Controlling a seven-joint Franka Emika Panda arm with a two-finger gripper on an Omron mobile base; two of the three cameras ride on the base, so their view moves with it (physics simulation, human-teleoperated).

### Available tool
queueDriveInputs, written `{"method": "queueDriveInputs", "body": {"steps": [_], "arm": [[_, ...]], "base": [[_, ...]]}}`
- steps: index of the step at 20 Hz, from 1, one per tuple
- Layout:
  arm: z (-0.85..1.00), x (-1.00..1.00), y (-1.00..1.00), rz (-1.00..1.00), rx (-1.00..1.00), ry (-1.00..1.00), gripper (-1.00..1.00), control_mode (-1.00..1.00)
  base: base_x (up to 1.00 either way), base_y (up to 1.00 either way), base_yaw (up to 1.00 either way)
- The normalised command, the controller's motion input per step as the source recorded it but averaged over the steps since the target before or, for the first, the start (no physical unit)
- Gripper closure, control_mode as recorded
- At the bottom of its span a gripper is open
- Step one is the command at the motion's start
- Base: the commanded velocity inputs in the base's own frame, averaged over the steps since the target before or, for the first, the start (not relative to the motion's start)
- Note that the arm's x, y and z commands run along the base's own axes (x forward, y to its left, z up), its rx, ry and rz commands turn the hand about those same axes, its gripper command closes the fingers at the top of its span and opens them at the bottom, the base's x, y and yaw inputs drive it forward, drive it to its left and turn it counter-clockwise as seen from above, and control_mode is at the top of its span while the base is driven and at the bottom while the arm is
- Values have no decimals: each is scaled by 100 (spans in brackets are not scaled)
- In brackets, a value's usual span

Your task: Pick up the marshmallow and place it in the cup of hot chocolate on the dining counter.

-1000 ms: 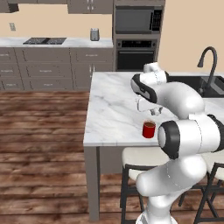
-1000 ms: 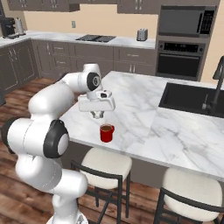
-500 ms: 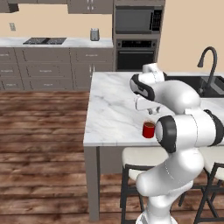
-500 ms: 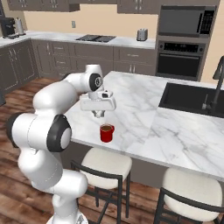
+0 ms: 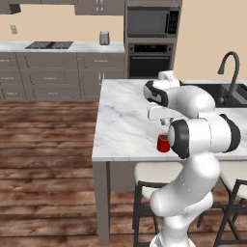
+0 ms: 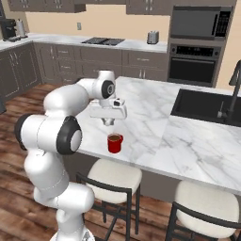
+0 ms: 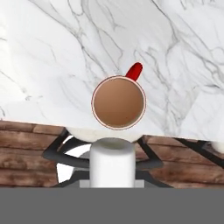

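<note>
Kitchen: wall oven (image 5: 149, 60), sink (image 6: 207, 106), marble island (image 6: 155, 108).

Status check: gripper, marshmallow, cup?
Gripper shut on marshmallow, above the counter. Cup just ahead, filled with a brown drink. Path clear.

Walls (image 5: 48, 29) painted tan. Floor (image 5: 43, 159) of dark wood planks. Grey cabinets (image 5: 53, 72) line the rear wall at 11 o'clock, with a built-in oven (image 5: 149, 60) and microwave (image 5: 150, 21) at 12. White-cushioned stools (image 6: 115, 176) stand at 6 o'clock.
</note>
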Motion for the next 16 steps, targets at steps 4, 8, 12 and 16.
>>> {"method": "queueDriveInputs", "body": {"steps": [4, 8, 12, 16], "arm": [[-25, 12, 0, 0, 0, 0, 100, -100], [-24, 5, 0, 0, 0, 0, 100, -100], [-28, 8, 0, 0, 0, 0, 100, -100], [-24, 13, 0, 0, 0, 0, 100, -100]], "base": [[0, 0, 0], [0, 0, 0], [0, 0, 0], [0, 0, 0]]}}
